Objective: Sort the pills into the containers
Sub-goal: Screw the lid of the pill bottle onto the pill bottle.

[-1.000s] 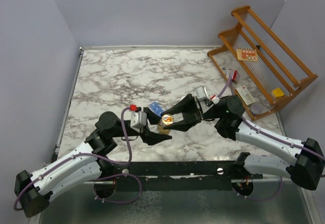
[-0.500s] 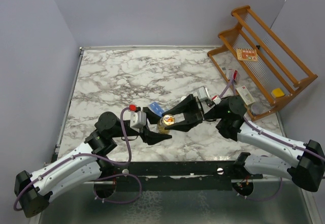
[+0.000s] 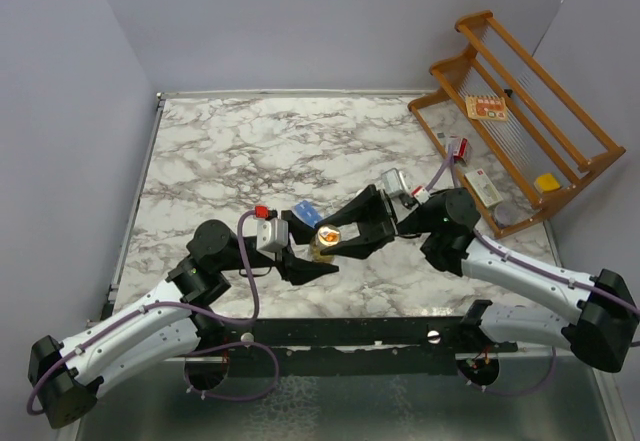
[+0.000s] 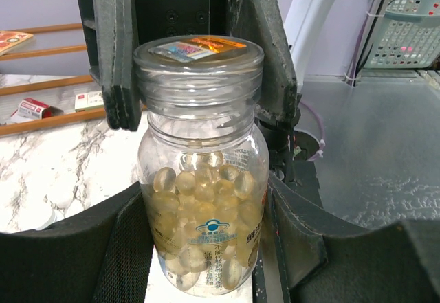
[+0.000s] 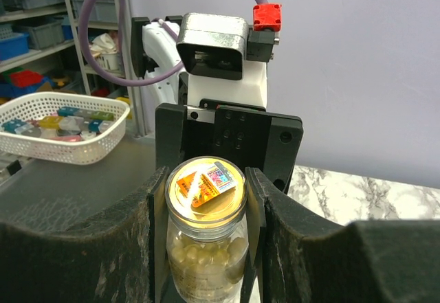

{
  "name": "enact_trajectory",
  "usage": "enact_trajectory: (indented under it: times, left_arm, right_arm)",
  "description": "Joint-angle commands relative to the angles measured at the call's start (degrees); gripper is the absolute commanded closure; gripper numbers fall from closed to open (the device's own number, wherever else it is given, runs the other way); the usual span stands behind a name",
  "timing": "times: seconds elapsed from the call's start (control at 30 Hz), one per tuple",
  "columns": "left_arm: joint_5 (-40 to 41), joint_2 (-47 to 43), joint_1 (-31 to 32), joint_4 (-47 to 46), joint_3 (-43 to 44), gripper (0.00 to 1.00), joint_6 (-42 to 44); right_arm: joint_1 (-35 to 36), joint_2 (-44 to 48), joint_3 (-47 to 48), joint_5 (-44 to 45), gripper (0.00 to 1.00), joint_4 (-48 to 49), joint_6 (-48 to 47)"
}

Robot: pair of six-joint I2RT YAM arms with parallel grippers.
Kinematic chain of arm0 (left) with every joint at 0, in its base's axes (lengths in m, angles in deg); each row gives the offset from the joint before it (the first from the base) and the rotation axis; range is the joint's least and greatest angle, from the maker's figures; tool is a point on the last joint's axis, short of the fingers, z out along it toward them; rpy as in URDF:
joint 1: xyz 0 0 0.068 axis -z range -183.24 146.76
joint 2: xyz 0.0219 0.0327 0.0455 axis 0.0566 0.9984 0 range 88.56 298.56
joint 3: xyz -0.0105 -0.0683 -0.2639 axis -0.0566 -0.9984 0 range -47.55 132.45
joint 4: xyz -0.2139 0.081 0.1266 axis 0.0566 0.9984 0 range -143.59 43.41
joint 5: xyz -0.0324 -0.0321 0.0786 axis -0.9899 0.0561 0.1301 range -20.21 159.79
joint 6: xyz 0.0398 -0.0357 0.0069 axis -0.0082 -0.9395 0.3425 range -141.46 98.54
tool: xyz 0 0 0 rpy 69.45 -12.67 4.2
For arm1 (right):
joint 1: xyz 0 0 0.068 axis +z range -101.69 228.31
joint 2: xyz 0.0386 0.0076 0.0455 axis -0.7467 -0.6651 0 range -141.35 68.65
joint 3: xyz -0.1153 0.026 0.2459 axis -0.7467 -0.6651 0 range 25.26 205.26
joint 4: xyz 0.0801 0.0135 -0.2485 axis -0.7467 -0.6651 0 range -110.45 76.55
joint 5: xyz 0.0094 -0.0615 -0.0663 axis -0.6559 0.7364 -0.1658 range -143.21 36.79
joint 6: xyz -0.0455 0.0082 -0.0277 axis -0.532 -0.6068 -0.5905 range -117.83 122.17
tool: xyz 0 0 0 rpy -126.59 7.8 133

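Pills: pale yellow, translucent round softgels [image 4: 201,187], heaped loosely inside a clear plastic bottle [image 4: 199,145], filling its lower part.
Pill pose: the bottle stands upright, closed by a clear screw cap with a sticker on top.
Containers: translucent blue plastic strip [image 3: 306,211], just behind the bottle, mostly hidden; only one end shows, lids not discernible.

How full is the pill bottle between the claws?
Largely full: pale capsules pile nearly to the shoulder of the bottle; the neck is empty.
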Motion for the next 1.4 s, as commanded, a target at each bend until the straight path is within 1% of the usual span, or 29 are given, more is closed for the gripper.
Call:
enact_trajectory:
  times: [0.0, 0.23, 0.43, 0.7, 0.93, 1.07, 1.23, 1.37]
  left_arm:
    - [0.6, -0.8, 0.3, -4.3, 1.1, 1.00, 0.4]
    - [1.6, -1.6, 0.3, -4.3, 0.9, 1.00, 0.3]
    - [5.6, -3.8, 0.3, -4.3, 0.4, 1.00, 0.5]
    - [14.4, -3.7, 0.3, -4.4, 0.5, 1.00, 2.0]
    - [16.4, -1.6, 0.3, -6.3, 1.5, 1.00, 3.6]
    - [17.4, -1.5, 0.3, -8.0, 1.7, 1.00, 4.1]
    - [19.4, -2.2, 0.4, -10.5, 0.7, 1.00, 4.2]
    - [22.4, -2.9, 0.4, -12.4, -0.1, 1.00, 4.5]
  right_arm:
    - [0.4, -1.2, 0.0, -0.8, 0.99, -2.4, 0.2]
    - [0.4, -0.7, 0.0, -0.9, 0.99, -3.9, -0.5]
    - [0.5, 0.5, -0.6, 1.3, 0.99, -6.6, -2.1]
    - [0.9, 0.2, 0.8, 8.8, 0.99, -15.6, -7.6]
    - [1.9, -0.3, 1.6, 11.8, 0.99, -17.6, -8.7]
    - [3.3, -0.2, 2.1, 17.5, 0.99, -20.8, -11.5]
    - [4.1, -0.2, 1.9, 24.3, 0.99, -20.7, -11.2]
    - [6.3, -1.0, 2.5, 31.3, 0.99, -21.5, -12.6]
